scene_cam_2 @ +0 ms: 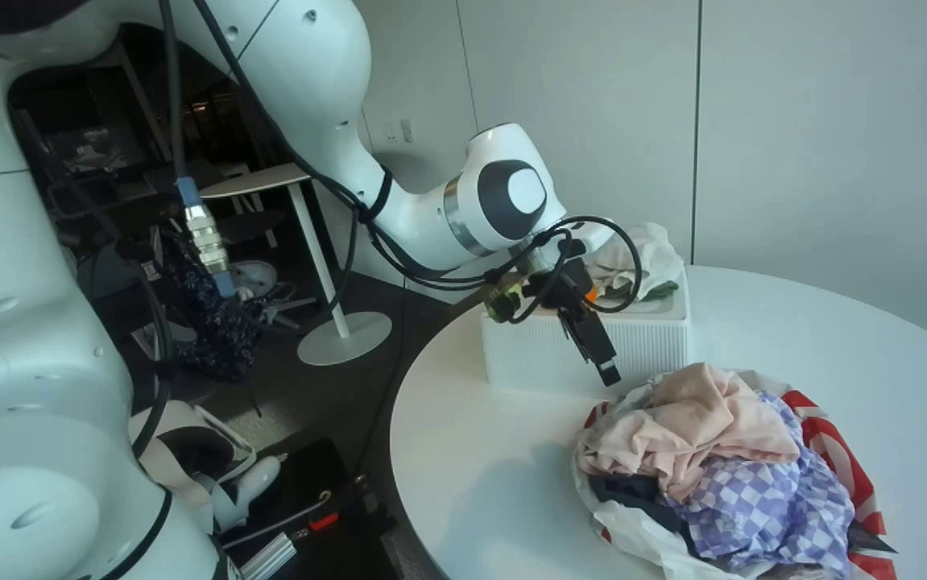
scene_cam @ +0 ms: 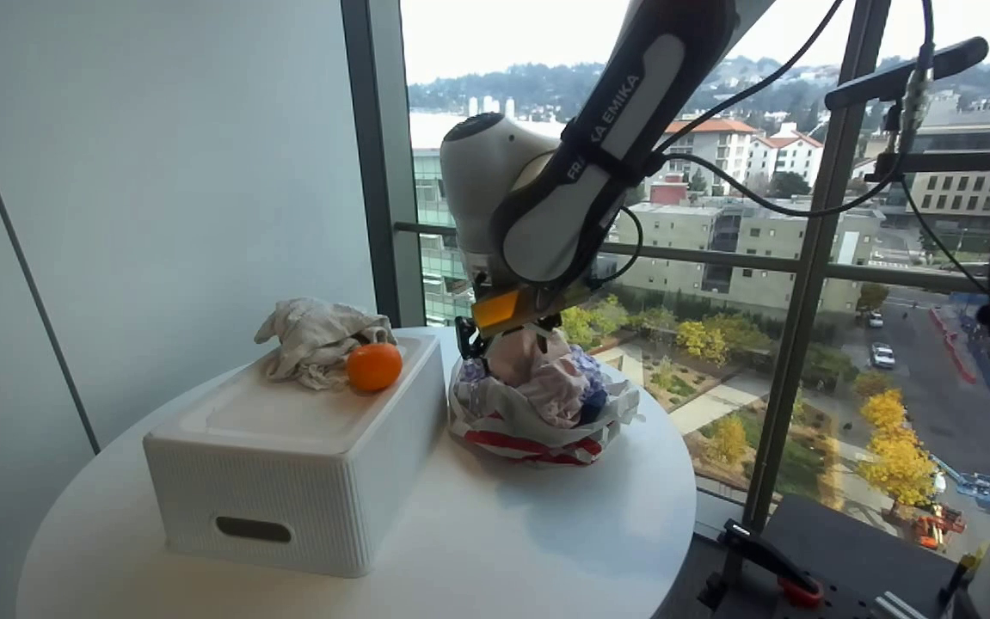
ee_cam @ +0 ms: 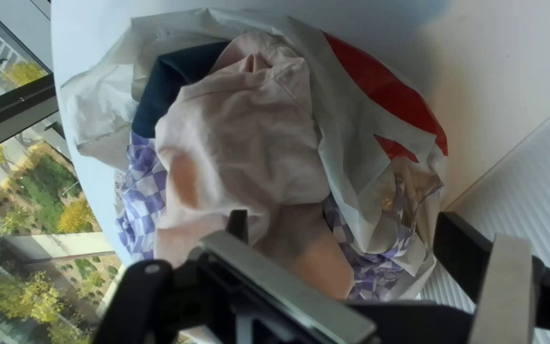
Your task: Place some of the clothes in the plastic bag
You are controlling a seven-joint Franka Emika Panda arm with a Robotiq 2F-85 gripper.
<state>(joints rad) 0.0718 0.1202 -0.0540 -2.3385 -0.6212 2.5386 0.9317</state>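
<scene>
Clothes (scene_cam_2: 733,471) lie crumpled: 1 pink, 1 purple-checked.

you have a pale panelled wall (scene_cam: 185,172) beside a wide, dark-framed window (scene_cam: 718,257), with buildings (scene_cam: 675,228), yellow trees (scene_cam: 890,447) and hazy hills (scene_cam: 538,82) in daylight beyond. your round white table (scene_cam: 546,533) stands close to that window; in an exterior view, a pedestal table (scene_cam_2: 258,181) with a round base (scene_cam_2: 350,342) stands on dark floor (scene_cam_2: 342,395).

Arm (scene_cam_2: 310,97) glossy white, rounded; recessed screws (scene_cam_2: 311,16); dark joint cap (scene_cam_2: 495,197) with white disc (scene_cam_2: 526,191), silver band (scene_cam_2: 463,216) just beside. Pale "EMIKA" lettering (scene_cam: 619,107) on black panel (scene_cam: 710,43). Black cables (scene_cam_2: 175,97) strapped on, metal connector (scene_cam_2: 205,235) with blue ends (scene_cam_2: 188,192). Jaws black, grey plates (ee_cam: 506,286).
</scene>
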